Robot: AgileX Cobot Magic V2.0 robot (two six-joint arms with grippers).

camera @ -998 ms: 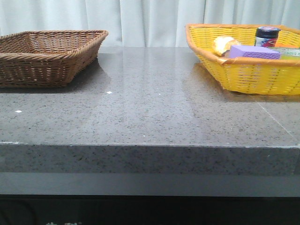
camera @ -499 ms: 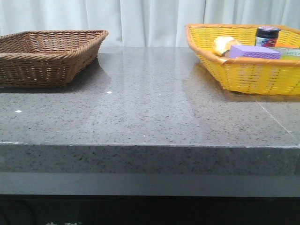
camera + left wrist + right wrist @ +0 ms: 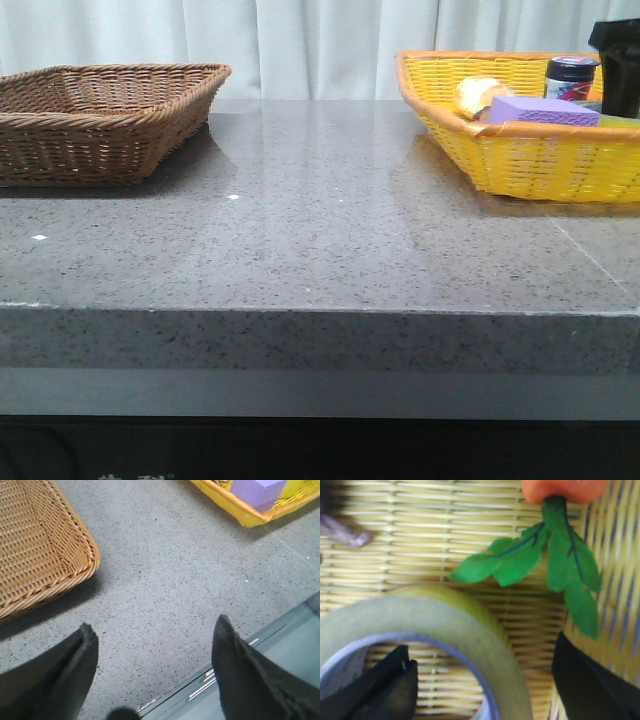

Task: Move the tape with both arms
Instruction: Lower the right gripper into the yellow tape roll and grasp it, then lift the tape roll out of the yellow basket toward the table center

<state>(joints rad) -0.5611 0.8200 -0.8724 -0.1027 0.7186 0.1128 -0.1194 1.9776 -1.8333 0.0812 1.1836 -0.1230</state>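
Starting at the near edge: left gripper (image 3: 155, 675) hangs over the table (image 3: 320, 250) front lip, fingers spread wide, nothing between them. We read it as idle, waiting for the handoff.

Mid-table is bare grey stone. That strip between the two baskets looks to us like the natural handoff spot, w/ free room on all sides.

Further back: brown basket (image 3: 100, 120) far left, yellow basket (image 3: 520, 150) far right, well apart. In the yellow one we see a purple block (image 3: 545, 110), a pale yellow rounded item (image 3: 480, 95) and a dark-capped jar (image 3: 570, 75).

Right gripper (image 3: 480, 680) is down inside the yellow basket, fingers apart; one sits inside the tape (image 3: 445, 625) ring, the other outside its wall. No squeeze yet as far as we can tell. A toy carrot (image 3: 560, 540) w/ green leaves lies just beside.

Progress, our judgement: early. Tape not lifted, transfer and drop all left.

Watch: basket wall near the outer finger, carrot leaves close by; lift has to clear the rim.
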